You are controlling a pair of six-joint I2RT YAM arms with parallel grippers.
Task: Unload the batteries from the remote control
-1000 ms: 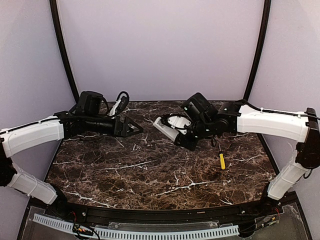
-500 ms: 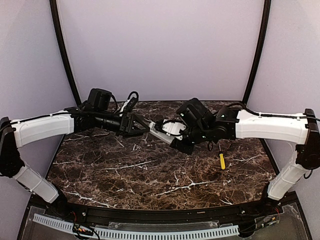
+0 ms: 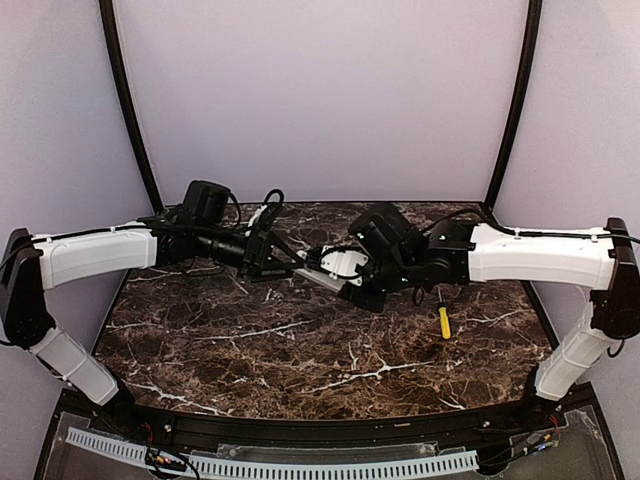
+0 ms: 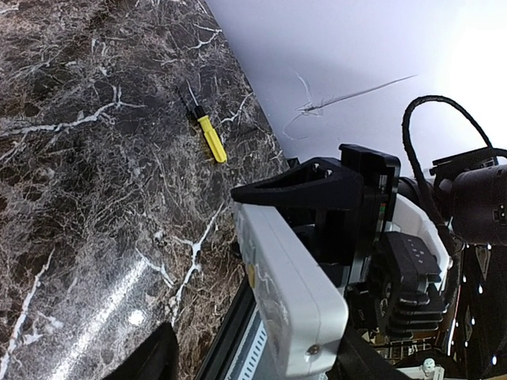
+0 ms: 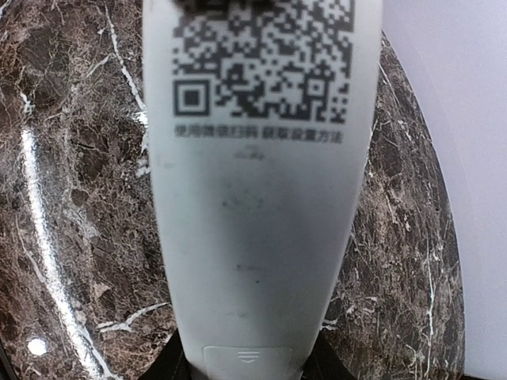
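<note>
The L end effector (image 3: 283, 256) was seen at mid-rear of the surface (image 3: 300, 350), jaws apart on either side of the free end of the remote control (image 3: 322, 268). In the L wrist view a gap was seen betw. one finger (image 4: 150, 358) and the casing, so no grip was judged made there.

The remote control was held off the surface, tilted, betw. the two arms. Its other end was clamped in the R end effector (image 3: 352, 277), jaws narrow on the casing sides. The casing was a slim white plastic bar w/ rounded edges. A printed QR label (image 5: 265, 55) was seen on its smooth back, and a small ridged catch (image 5: 247, 355) near the R fingers.

No batteries were seen; they were judged to be inside, under the back cover. The remote control was judged light, stiff and rather slippery. It would best be gripped by the long edges, w/ the cover left free to slide.

Further R, a yellow-handled screwdriver (image 3: 444, 322) lay on the glossy dark marble-look surface, well apart.
</note>
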